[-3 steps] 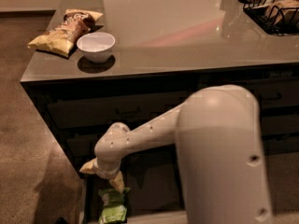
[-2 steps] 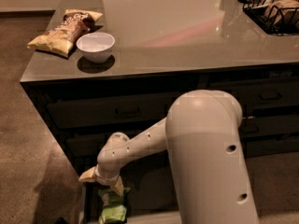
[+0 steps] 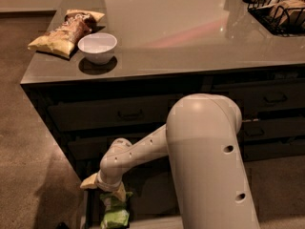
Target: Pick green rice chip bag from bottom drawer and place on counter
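Observation:
The green rice chip bag [image 3: 114,213] lies in the open bottom drawer [image 3: 86,213] at the lower left, partly cut off by the frame's bottom edge. My gripper [image 3: 103,192] hangs at the end of the white arm [image 3: 143,151], right over the bag's top edge, with its cream fingers [image 3: 89,182] spread apart and nothing between them. I cannot tell whether it touches the bag. The glossy grey-brown counter [image 3: 181,37] spreads above the dark drawer fronts.
A white bowl [image 3: 97,46] and a yellow-and-brown chip bag [image 3: 64,30] sit at the counter's left corner. A black wire basket [image 3: 281,8] stands at its far right. Closed handled drawers [image 3: 129,113] sit above the open one. My arm's big white body [image 3: 209,166] fills the lower middle.
My arm has lowered and swung left, bringing the gripper down from above the drawer to the top of the green bag. The bag has not moved.

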`<state>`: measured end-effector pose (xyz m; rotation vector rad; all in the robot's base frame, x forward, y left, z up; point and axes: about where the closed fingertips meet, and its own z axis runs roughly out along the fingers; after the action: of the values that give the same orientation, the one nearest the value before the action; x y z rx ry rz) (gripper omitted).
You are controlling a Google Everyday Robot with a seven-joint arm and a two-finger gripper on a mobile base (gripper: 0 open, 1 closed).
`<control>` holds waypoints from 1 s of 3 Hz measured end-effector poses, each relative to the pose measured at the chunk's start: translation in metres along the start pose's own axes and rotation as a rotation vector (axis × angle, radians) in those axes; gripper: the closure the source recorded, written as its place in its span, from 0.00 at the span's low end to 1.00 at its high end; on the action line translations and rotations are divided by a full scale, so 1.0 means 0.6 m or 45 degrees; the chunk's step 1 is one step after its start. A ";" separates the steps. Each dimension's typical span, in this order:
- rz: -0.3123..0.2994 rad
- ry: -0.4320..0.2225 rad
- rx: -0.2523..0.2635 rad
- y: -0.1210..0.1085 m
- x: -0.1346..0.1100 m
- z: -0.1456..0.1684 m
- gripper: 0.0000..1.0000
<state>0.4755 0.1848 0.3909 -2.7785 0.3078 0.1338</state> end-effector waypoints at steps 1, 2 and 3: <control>0.009 -0.002 -0.015 0.014 0.035 0.063 0.00; -0.018 -0.023 -0.070 0.050 0.049 0.157 0.00; -0.094 -0.064 -0.107 0.066 0.049 0.222 0.00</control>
<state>0.4878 0.1884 0.2494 -2.8597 0.1904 0.2025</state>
